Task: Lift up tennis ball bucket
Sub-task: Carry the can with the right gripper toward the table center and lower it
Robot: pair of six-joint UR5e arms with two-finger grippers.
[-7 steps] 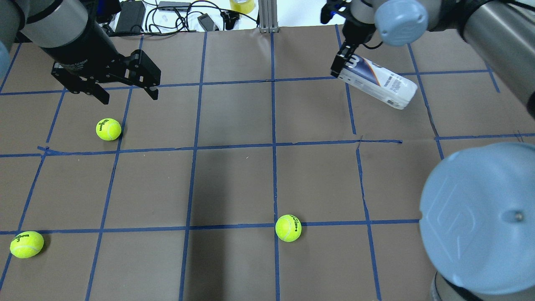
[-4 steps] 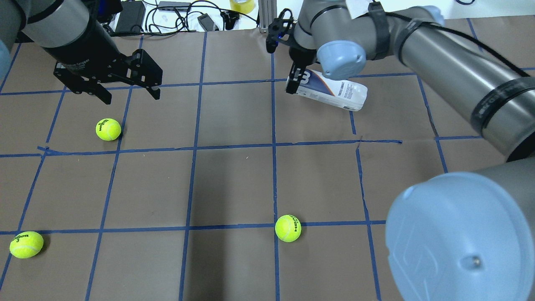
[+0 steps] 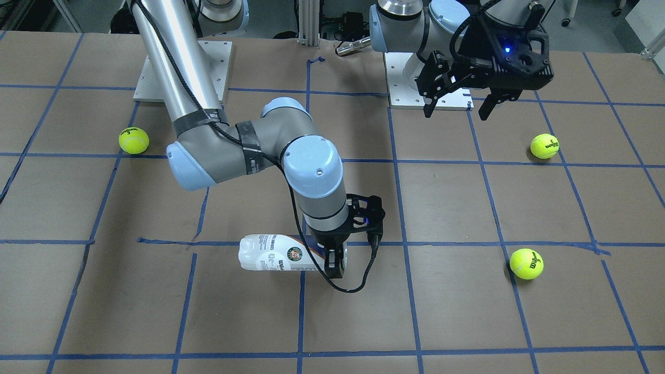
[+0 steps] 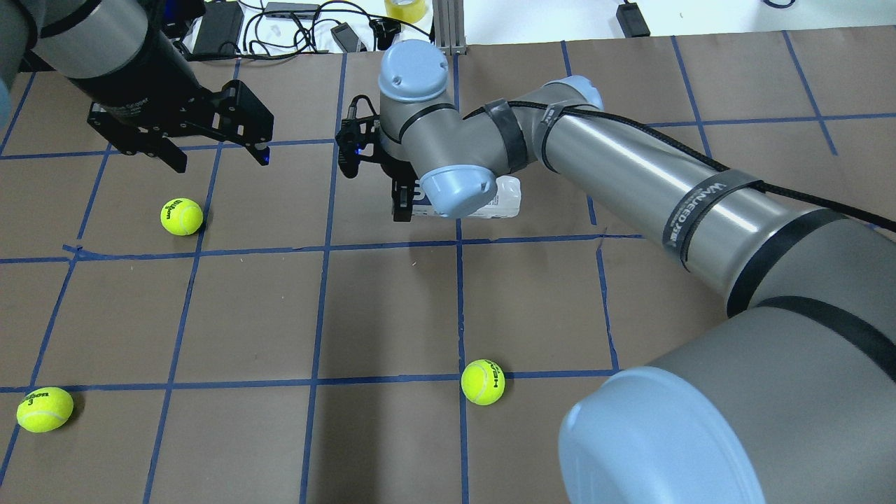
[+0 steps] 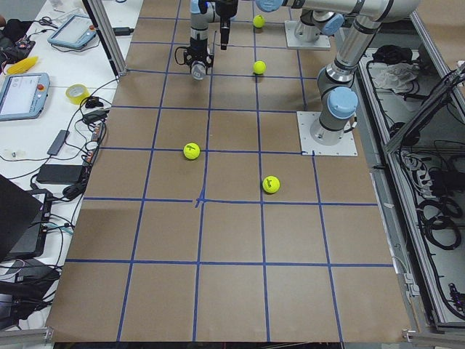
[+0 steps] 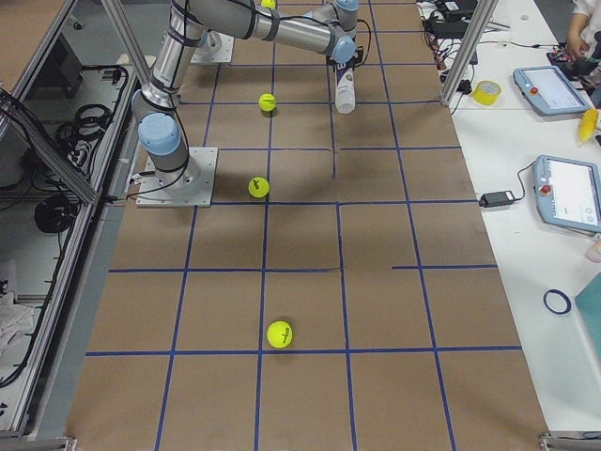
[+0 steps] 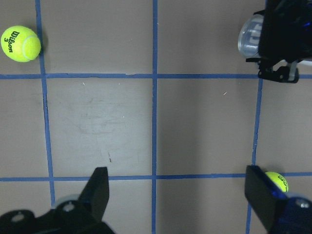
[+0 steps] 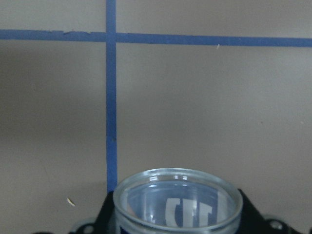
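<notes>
The tennis ball bucket point(image 3: 275, 257) is a clear tube with a white label and a dark blue band. My right gripper point(image 3: 335, 264) is shut on its open end and holds it level, low over the table's middle. In the overhead view the right wrist hides most of the bucket point(image 4: 505, 199), with the right gripper point(image 4: 402, 206) at its left end. The right wrist view shows the bucket's clear rim point(image 8: 178, 192) between the jaws. My left gripper point(image 4: 217, 157) hangs open and empty at the back left, above a tennis ball point(image 4: 181, 216). The left wrist view shows the bucket's mouth point(image 7: 249, 36) at top right.
Two more tennis balls lie on the brown paper, one at the near left point(image 4: 45, 409) and one near the middle point(image 4: 483, 381). Cables, a tape roll point(image 4: 406, 8) and tablets sit beyond the table's far edge. The right arm point(image 4: 630, 182) spans the table's right half.
My right arm has swung left across the table with the bucket, from the back right square to the middle. The bucket has gone from tilted to level. The left arm has not moved.
</notes>
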